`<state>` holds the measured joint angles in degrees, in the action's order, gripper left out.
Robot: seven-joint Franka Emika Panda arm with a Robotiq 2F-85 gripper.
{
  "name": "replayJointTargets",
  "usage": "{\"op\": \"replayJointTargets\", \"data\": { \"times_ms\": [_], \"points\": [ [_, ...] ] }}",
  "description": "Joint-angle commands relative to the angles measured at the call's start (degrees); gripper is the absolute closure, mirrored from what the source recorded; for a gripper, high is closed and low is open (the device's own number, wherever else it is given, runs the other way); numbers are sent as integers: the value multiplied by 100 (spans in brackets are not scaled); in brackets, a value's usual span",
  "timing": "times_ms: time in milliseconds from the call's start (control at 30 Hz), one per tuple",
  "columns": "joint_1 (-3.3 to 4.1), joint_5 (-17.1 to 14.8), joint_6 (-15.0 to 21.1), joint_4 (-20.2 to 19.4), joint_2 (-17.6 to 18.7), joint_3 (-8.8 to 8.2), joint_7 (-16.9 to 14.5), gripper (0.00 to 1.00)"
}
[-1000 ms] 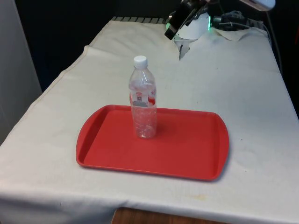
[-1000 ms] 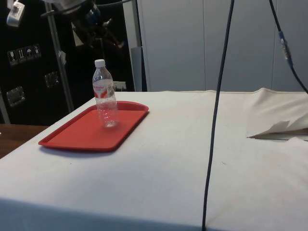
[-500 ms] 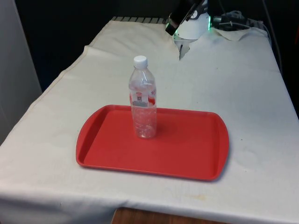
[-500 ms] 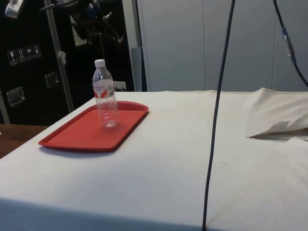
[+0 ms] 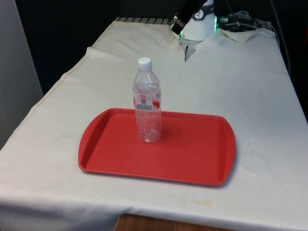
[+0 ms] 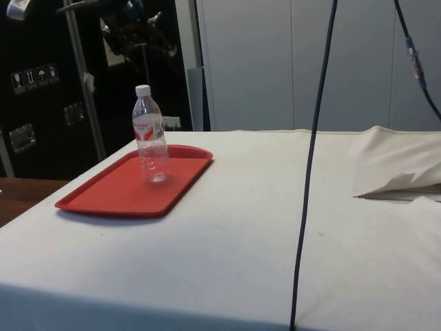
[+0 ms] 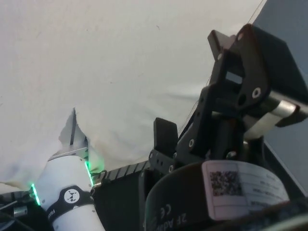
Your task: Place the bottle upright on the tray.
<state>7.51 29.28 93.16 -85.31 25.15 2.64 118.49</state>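
Note:
A clear plastic bottle (image 5: 147,103) with a white cap and a red label stands upright on the red tray (image 5: 192,154), toward the tray's far edge. In the side view the bottle (image 6: 150,138) stands on the tray (image 6: 103,196) with nothing touching it. My gripper (image 5: 178,24) is high up above the tray, not far from the bottle. From the side, the gripper (image 6: 153,40) hangs above the bottle. In the wrist view the gripper (image 7: 192,89) is open, with nothing between its fingers (image 7: 165,136) and white cloth beyond them.
The robot's white base (image 5: 198,28) stands at the far end, with cables (image 5: 240,21) beside it. A dark cable (image 6: 310,172) hangs down in the side view. A fold in the cloth (image 6: 400,183) rises at that view's right.
The gripper has hardly moved. Bottle and tray have not moved.

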Motion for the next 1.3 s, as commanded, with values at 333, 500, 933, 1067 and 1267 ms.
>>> {"op": "replayJointTargets", "data": {
  "times_ms": [333, 500, 933, 1067, 1267],
  "points": [
    [-29, 57, 229, -138, -97, -11, -390, 0],
    [-40, 80, 275, -172, -120, -29, -584, 0],
    [-57, 120, 430, -367, -246, -97, -922, 0],
    [-69, 143, 498, -476, -315, -115, -1037, 0],
    [-74, 160, 567, -607, -407, -143, -1169, 0]
  ]
}}
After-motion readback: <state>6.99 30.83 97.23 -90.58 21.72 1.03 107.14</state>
